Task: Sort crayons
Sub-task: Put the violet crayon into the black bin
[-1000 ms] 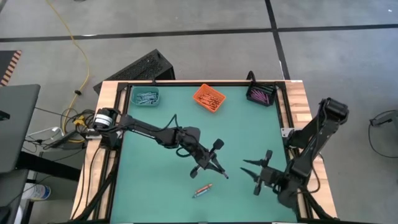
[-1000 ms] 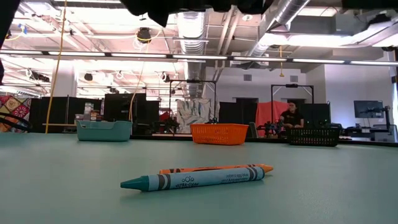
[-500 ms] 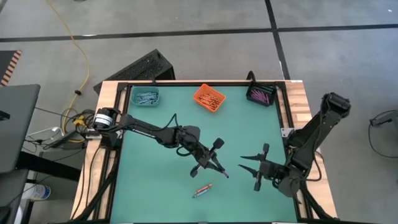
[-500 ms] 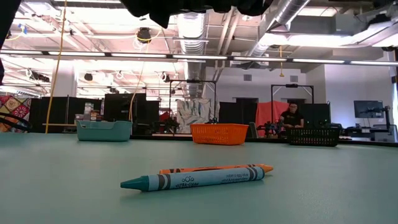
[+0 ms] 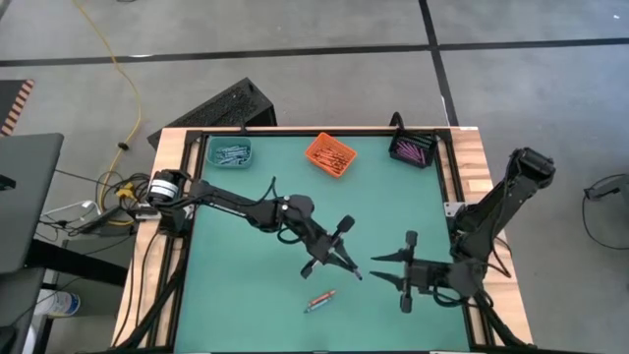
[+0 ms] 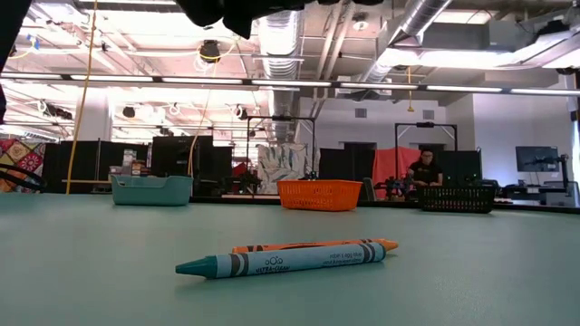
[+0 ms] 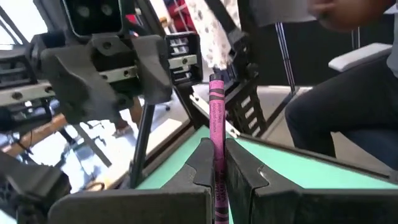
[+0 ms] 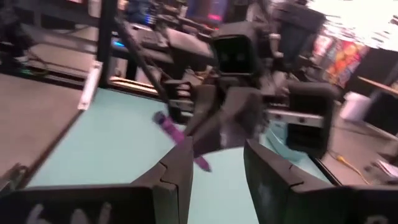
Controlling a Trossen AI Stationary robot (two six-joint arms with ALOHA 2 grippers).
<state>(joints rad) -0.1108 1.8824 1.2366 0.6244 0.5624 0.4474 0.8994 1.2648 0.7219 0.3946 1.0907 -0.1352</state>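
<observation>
My left gripper (image 5: 344, 264) is over the middle of the green table and is shut on a purple crayon (image 7: 216, 118). That crayon also shows in the right wrist view (image 8: 177, 134). My right gripper (image 5: 379, 269) is open and empty, level with the left gripper on its right side, fingertips pointing at it. A teal crayon (image 6: 281, 261) and an orange crayon (image 6: 317, 244) lie side by side on the table near its front edge; they also show in the high view (image 5: 319, 299). My left gripper pinches the purple crayon's lower part (image 7: 217, 163) between its two fingers. The fingers lie along the crayon, whose wrapped end (image 7: 216, 87) sticks out well past the fingertips toward the right arm. The crayon is lifted clear of the table.
Three bins stand along the far edge: teal (image 5: 230, 152) at the left, orange (image 5: 330, 154) in the middle, black (image 5: 412, 149) at the right, each with crayons inside. A person (image 6: 424, 167) sits far behind the table. A person's leg (image 7: 348, 118) shows beyond the table.
My right gripper has moved toward the table's left, closer to my left gripper and the purple crayon, staying open. The two crayons on the table have not moved.
</observation>
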